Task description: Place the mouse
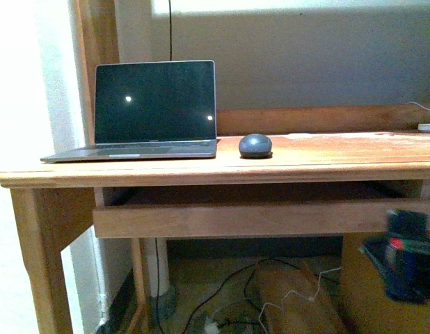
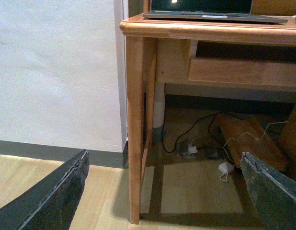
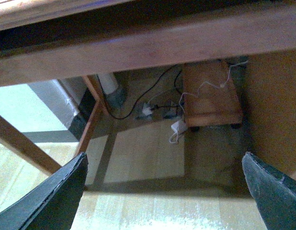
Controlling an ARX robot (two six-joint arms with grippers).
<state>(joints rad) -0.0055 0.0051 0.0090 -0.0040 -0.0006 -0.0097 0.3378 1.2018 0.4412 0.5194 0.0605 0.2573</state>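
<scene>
Smooth matt mouse (image 1: 255, 145), glossy wooden desk (image 1: 340, 149)

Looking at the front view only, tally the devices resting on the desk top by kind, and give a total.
Laptop: 1
Mouse: 1
Small white device at the far right edge: 1
Total: 3

Open laptop (image 1: 154, 110) on wooden desk (image 1: 340, 167); cables (image 1: 222, 292) on floor beneath.
</scene>
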